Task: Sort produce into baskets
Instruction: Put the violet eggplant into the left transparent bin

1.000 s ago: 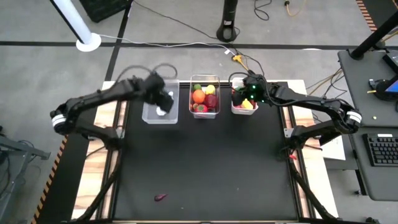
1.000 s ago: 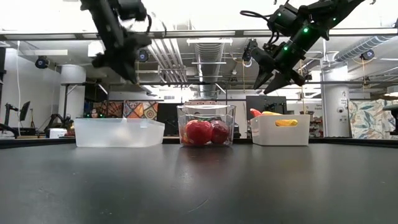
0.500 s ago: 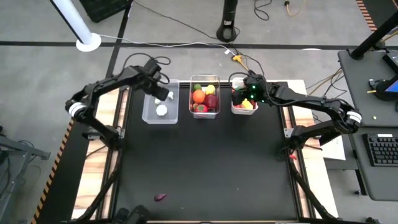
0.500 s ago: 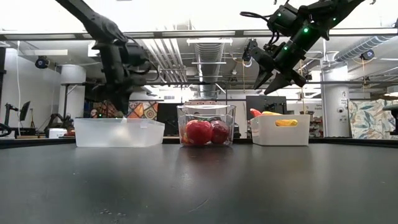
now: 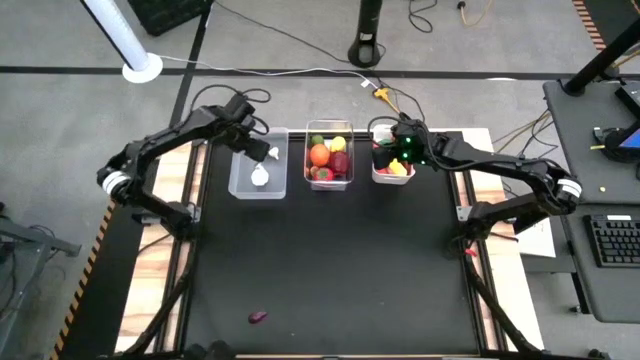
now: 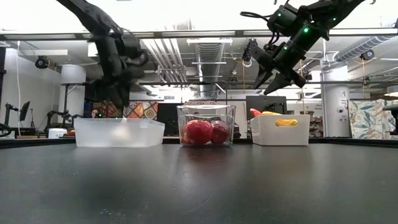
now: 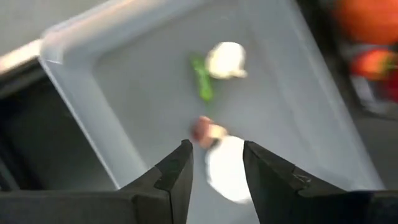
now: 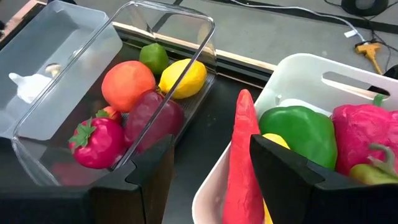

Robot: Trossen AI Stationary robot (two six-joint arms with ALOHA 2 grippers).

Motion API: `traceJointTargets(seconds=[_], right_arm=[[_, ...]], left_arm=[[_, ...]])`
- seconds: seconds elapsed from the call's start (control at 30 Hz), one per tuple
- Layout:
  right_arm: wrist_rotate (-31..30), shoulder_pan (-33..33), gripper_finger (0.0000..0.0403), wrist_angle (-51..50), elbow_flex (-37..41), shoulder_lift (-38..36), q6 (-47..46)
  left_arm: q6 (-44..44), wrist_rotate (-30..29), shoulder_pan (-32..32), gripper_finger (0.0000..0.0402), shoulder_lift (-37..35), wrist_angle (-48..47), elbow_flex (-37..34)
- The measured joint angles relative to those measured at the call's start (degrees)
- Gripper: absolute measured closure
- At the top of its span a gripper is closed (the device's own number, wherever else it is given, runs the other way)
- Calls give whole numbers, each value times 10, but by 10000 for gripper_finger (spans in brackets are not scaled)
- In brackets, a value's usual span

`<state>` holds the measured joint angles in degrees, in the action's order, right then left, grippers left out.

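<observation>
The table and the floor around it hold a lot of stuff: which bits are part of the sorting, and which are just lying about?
Part of the job:
- frosted bin with white pieces
- clear bin with orange and lemon
- white bin with green pepper
- purple piece, loose on the black table

Just lying about:
- keyboard
- floor cables
- yellow plug

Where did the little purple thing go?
The purple piece lies alone on the black table, near its front edge in the high view, on the left arm's side, far from the three baskets in the back row.
</observation>
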<state>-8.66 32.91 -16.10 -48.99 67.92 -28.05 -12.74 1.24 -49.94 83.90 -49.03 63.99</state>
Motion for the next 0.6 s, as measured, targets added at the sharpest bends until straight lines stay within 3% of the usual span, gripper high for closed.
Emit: traceJointTargets(seconds=[0.13, 0.27, 0.47, 0.6], right_arm=[[14, 0, 199, 1, 0, 0, -5], [35, 0, 200, 7, 0, -3, -6], [61, 0, 200, 11, 0, -22, 1], [61, 0, 200, 17, 0, -31, 15]], left_arm=[[-42, 27, 51, 277, -67, -26, 0], [-77, 28, 151, 277, -137, -64, 0], [-91, 29, 381, 277, -215, -129, 0], [-190, 13, 567, 277, -236, -131, -14]])
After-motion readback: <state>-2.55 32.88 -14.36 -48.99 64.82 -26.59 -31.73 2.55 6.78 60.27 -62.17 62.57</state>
